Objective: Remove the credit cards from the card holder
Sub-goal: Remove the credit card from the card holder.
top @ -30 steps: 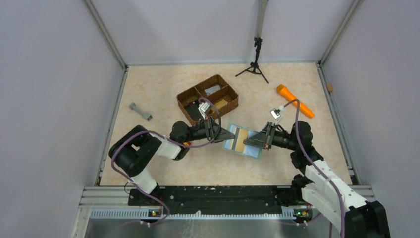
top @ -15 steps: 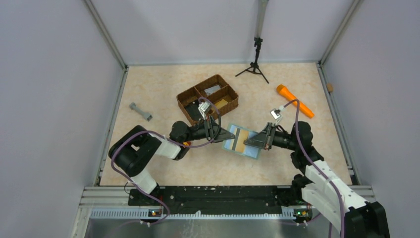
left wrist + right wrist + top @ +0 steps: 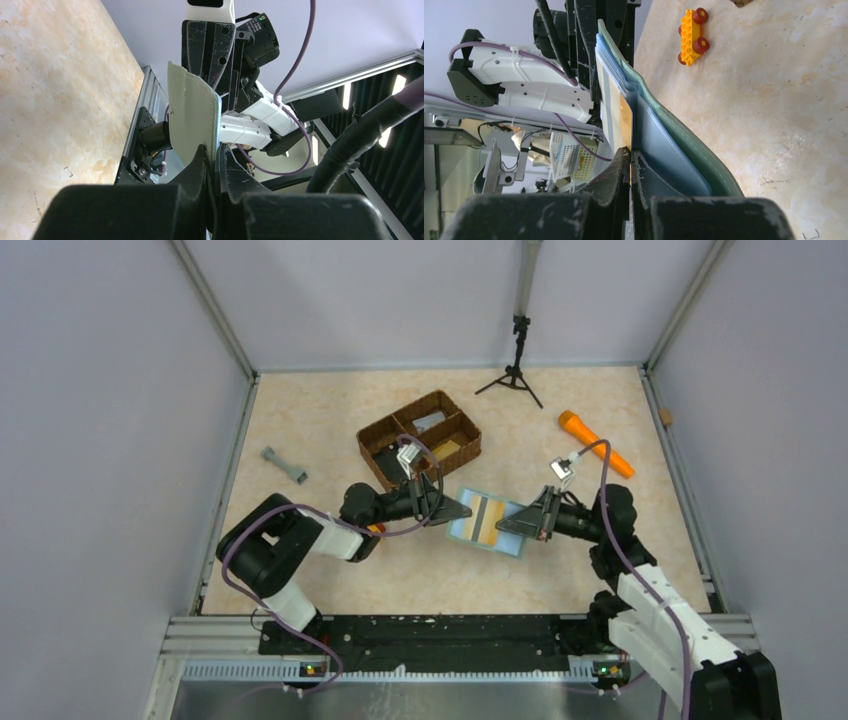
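Left pincer [image 3: 214,152] clamps card holder [image 3: 192,117] — only right wrist shows right pincer [image 3: 630,154] pinching its tan card [image 3: 625,125].

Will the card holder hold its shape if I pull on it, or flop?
Likely floppy: the card holder bows between the left gripper and right gripper. Probably light, being thin sheet layers. Its pockets look glossy, maybe slippery.

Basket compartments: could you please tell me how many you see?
3: a long left one, partly under the left arm; a far one holding a grey card; a right one holding a yellowish piece.
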Controlling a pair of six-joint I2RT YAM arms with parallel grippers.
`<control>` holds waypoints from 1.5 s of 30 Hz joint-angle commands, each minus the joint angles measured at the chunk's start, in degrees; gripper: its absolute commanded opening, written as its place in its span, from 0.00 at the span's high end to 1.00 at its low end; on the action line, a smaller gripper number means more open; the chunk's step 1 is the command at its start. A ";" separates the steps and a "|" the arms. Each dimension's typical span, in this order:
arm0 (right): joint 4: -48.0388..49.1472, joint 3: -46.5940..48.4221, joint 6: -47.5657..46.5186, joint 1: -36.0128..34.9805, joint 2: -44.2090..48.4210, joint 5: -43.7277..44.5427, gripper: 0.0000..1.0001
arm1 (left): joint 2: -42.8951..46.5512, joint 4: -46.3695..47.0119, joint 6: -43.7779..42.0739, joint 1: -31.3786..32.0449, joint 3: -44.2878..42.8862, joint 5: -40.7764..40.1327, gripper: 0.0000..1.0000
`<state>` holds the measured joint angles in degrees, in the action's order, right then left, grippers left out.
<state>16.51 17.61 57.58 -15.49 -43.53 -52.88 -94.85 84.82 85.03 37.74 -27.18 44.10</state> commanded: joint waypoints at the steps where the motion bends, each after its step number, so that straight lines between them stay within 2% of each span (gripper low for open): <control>1: -0.42 -0.99 -2.05 2.08 0.98 -0.73 1.00 | 3.78 8.00 1.18 -1.03 0.52 -0.17 1.00; 12: -2.99 -0.39 -3.92 3.82 1.87 -1.95 1.00 | 4.30 8.00 1.51 -1.93 1.33 -0.28 1.00; 16: 0.33 -0.52 -1.82 4.05 1.96 -3.19 1.00 | 4.03 8.00 1.63 -1.99 1.10 -0.55 1.00; 19: 5.53 -1.20 1.64 3.98 1.93 -4.46 0.90 | 3.65 7.99 1.71 -2.03 0.92 -0.77 1.00; 22: 8.18 -1.92 3.41 4.03 1.87 -4.11 0.74 | 3.44 8.00 1.80 -1.90 0.65 -0.93 1.00; 24: 11.69 -3.25 5.77 4.06 1.45 -3.50 0.67 | 3.37 8.00 1.84 -1.89 0.46 -1.03 1.00; 26: 15.14 -4.25 7.72 4.03 0.46 -3.46 0.64 | 3.20 8.00 1.91 -1.82 0.28 -1.11 1.00; 32: 18.97 -5.20 9.35 3.93 -0.59 -2.61 0.63 | 2.59 8.00 1.63 -1.28 -0.30 -1.36 1.00; 35: 19.72 -5.13 9.50 3.96 -1.07 -2.55 0.64 | 2.18 8.00 1.63 -1.15 -0.69 -1.41 1.00; 37: 20.54 -4.81 10.04 3.89 -1.51 -2.81 0.70 | 1.93 8.00 1.71 -1.17 -0.98 -1.41 1.00; 40: 19.85 -4.03 9.98 4.04 -1.34 -2.46 0.95 | 1.63 8.00 1.34 -1.13 -0.88 -1.31 1.00; 41: 18.59 -3.64 9.38 3.95 -1.02 -2.16 0.99 | 1.60 8.00 1.02 -1.19 -0.74 -1.32 1.00; 45: 5.73 -1.50 2.94 4.05 0.63 1.18 1.00 | 1.36 8.00 1.41 -2.84 0.65 -1.85 1.00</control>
<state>30.98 12.97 66.52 -12.08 -44.34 -55.02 -93.51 85.30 86.63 36.21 -26.37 43.48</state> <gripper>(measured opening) 0.009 0.052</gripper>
